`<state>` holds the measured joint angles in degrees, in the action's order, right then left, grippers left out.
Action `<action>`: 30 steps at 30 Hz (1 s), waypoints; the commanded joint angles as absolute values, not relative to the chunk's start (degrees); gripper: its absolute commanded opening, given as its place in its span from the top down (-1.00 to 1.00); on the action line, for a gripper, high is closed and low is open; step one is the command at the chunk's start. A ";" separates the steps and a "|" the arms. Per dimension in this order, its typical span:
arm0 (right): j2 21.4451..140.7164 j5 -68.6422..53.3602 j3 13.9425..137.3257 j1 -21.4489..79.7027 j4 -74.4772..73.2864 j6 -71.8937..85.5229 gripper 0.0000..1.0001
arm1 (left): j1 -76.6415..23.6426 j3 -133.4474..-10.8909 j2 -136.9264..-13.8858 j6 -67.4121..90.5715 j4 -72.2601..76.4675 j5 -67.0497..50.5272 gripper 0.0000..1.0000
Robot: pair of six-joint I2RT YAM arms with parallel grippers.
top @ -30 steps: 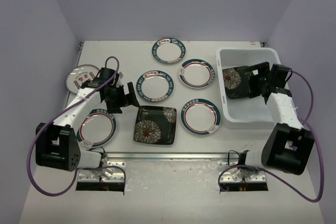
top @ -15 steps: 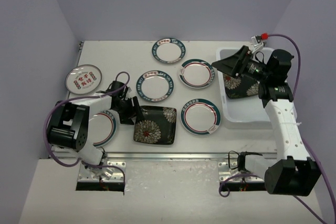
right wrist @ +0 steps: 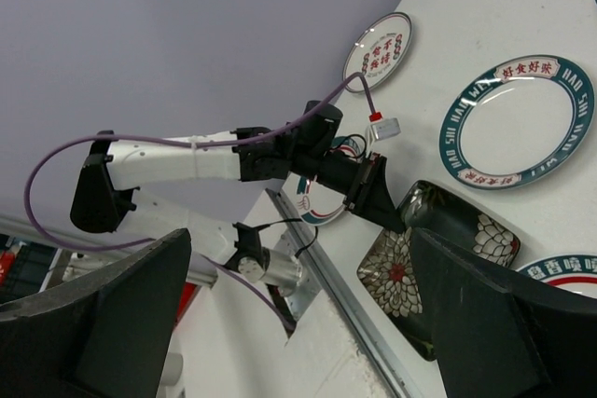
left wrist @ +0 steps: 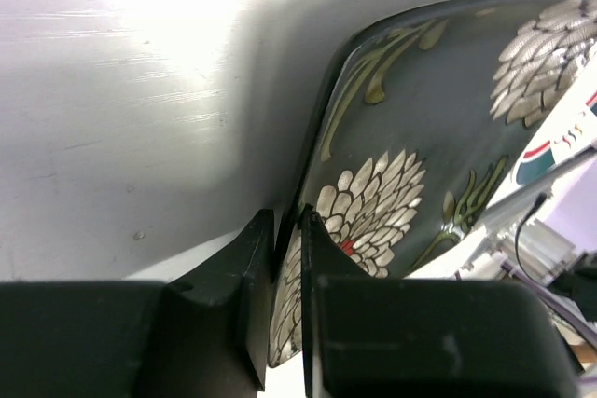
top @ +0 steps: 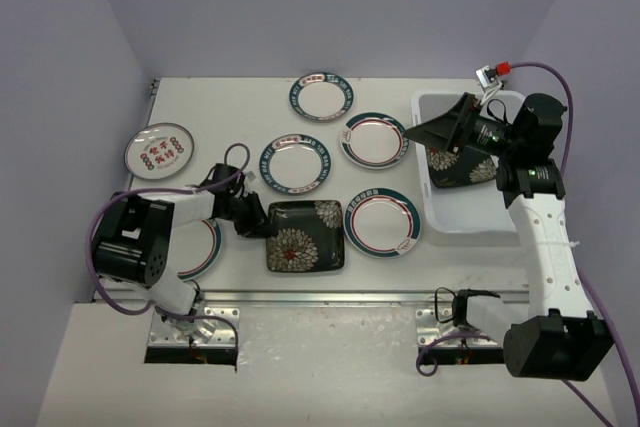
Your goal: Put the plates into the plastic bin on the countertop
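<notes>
Black floral square plate (left wrist: pixel 420 184) pinched at rim by left end effector (left wrist: pixel 287 258); shallow edge grip could slip on lift; right end effector (top: pixel 425 130) open, white plastic bin (top: pixel 470 221) beneath.

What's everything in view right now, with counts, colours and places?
teal-rimmed round plates: five, white, three with red ring, across the countertop
red-medallion plate: one, round, white, far left
black floral square plates: two, black; one front centre, one in the plastic bin
plastic bin: one, translucent white, right side
metal rail: one, silver, near edge
left arm: one, white and black, jaws shut on the front black plate's edge
right arm: one, white and black, jaws open above the bin's left wall
</notes>
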<state>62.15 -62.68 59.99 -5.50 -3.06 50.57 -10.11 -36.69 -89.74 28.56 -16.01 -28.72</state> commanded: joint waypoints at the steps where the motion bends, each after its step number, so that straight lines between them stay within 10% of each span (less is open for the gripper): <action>1: 62.84 -64.02 60.82 -5.63 -0.58 50.30 -0.98 | -10.37 -35.51 -85.02 30.22 -22.07 -12.27 1.00; 30: 86.50 -54.62 66.03 7.97 -30.26 24.88 -0.67 | -11.03 -38.11 -55.44 61.89 10.11 -44.37 1.00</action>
